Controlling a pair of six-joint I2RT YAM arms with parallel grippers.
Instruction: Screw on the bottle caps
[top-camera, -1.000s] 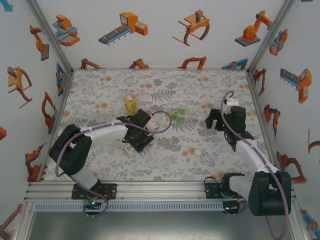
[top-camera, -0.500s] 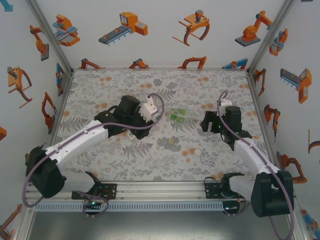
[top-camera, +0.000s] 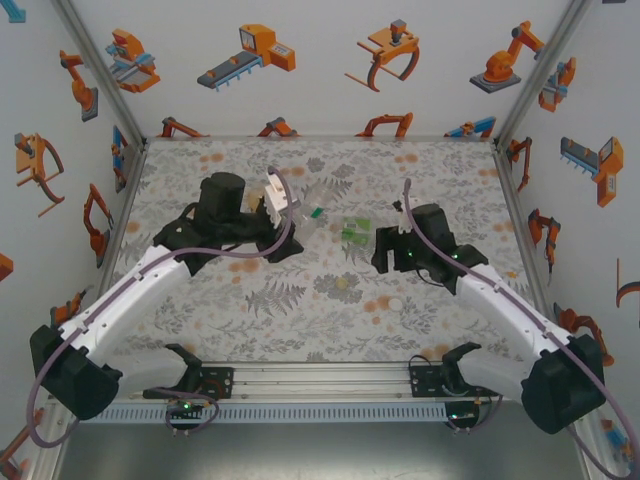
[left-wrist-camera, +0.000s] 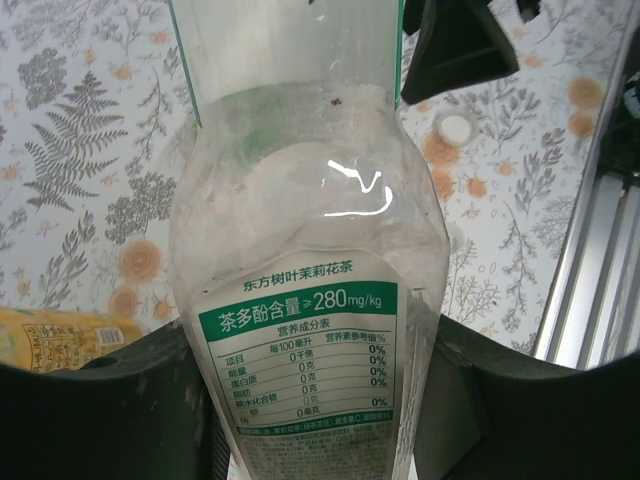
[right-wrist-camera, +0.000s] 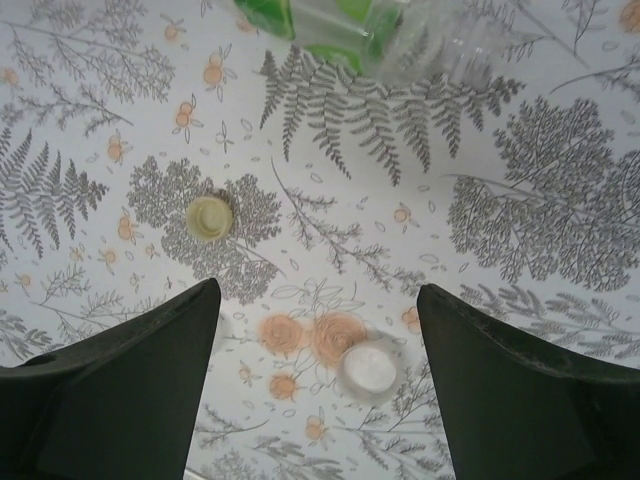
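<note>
On the left, the left claw (left-wrist-camera: 320, 390) is clenched around a clear bottle (left-wrist-camera: 310, 200) with a green-and-white label. To its right, the right claw (right-wrist-camera: 318, 300) hangs over the floral tabletop (top-camera: 300, 320) with its jaws spread, grasping nothing. Beneath it lie a pale yellow-green bottle cap (right-wrist-camera: 209, 217) and, farther right, a white bottle cap (right-wrist-camera: 367, 370), apart from each other.

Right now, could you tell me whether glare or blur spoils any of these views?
Left wrist: a white glare streak on the bottle, label sharp. Right wrist: even light, yellow-green cap and white cap both clear. Top external: soft, even light, no harsh shadows.
</note>
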